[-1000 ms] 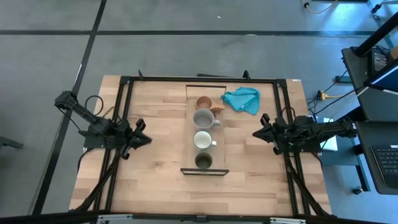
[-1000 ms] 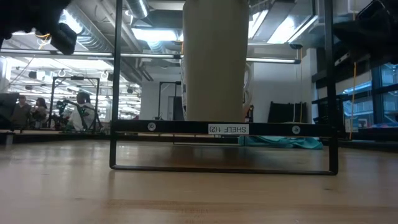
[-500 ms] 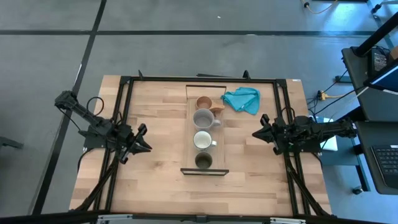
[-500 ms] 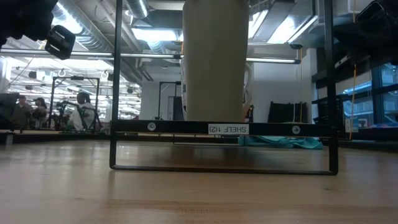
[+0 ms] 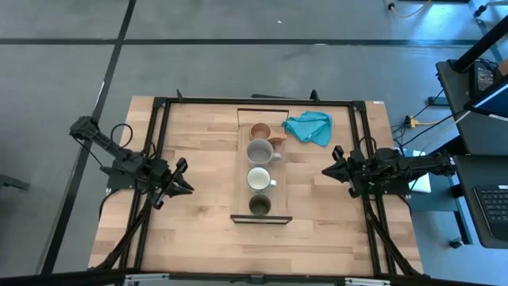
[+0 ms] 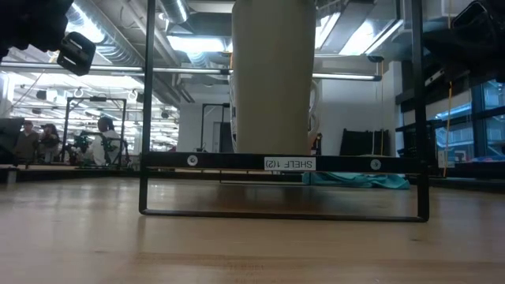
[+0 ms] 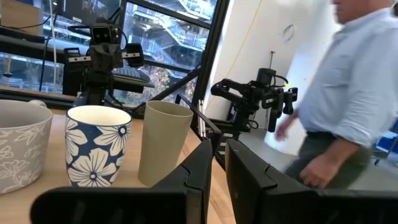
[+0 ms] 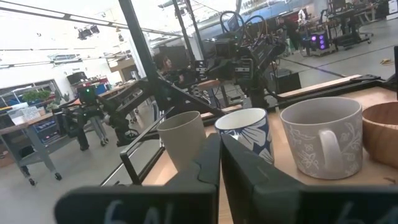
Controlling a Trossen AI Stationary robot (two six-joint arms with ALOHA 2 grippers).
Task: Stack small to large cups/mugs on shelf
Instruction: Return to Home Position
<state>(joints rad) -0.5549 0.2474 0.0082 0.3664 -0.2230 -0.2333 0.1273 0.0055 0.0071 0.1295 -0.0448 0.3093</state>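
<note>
1.0 s to 0.5 s ago: the left gripper (image 5: 180,179) shifted slightly toward the near edge of the table (image 5: 198,230). In the low view it sat a little lower. After that, no change.

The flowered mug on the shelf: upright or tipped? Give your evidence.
Upright: the flowered mug stands on its base, and from above its round open mouth faces up.
</note>
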